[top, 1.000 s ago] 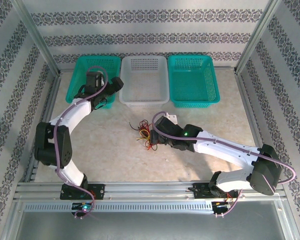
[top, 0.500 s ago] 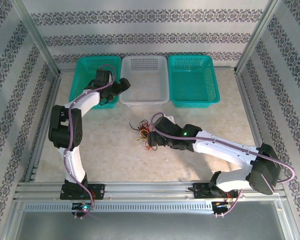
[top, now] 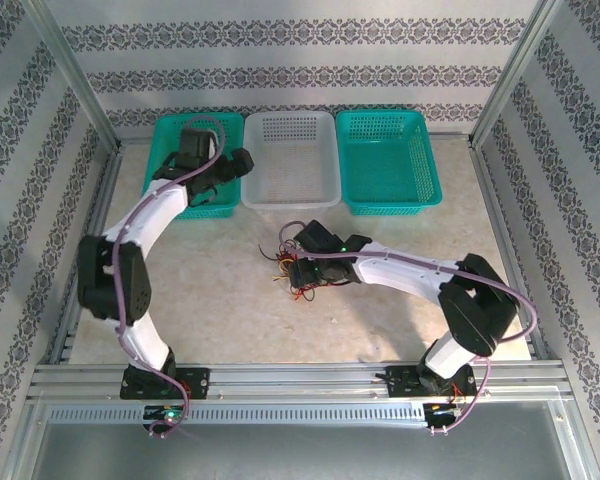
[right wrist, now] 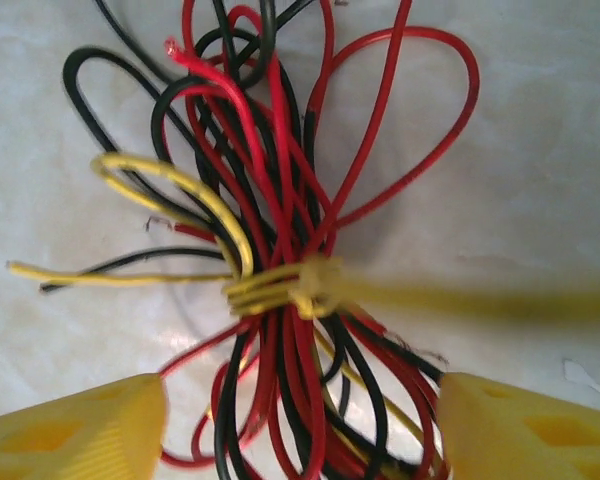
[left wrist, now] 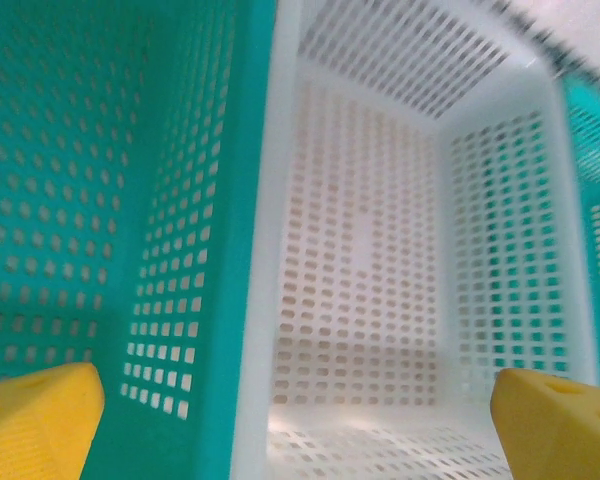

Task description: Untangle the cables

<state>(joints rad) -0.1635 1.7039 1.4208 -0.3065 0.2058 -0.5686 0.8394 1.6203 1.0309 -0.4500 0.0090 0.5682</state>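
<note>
The right end effector (right wrist: 300, 425) hangs open right over the cables (right wrist: 280, 200), its two yellow fingers (right wrist: 75, 435) spread wide with the bundle between them. I can't tell whether either finger touches a strand. The yellow wire (right wrist: 265, 290) is wound tight around the waist of the bundle, with one loop and a loose end sticking out to the side. Loops of the red wire (right wrist: 420, 130) and the black wire (right wrist: 75, 85) fan out on both sides of that knot. The whole tangle lies on the pale worktop (top: 220, 290), near its middle, in front of the white basket (top: 290, 165) and well apart from it. The left end effector (top: 235, 163) is open too and holds nothing. It hangs at the back, over the shared edge between the white basket and the teal basket (top: 165, 150) beside it. A second teal basket (top: 385, 160) sits on the far side of the white one.
</note>
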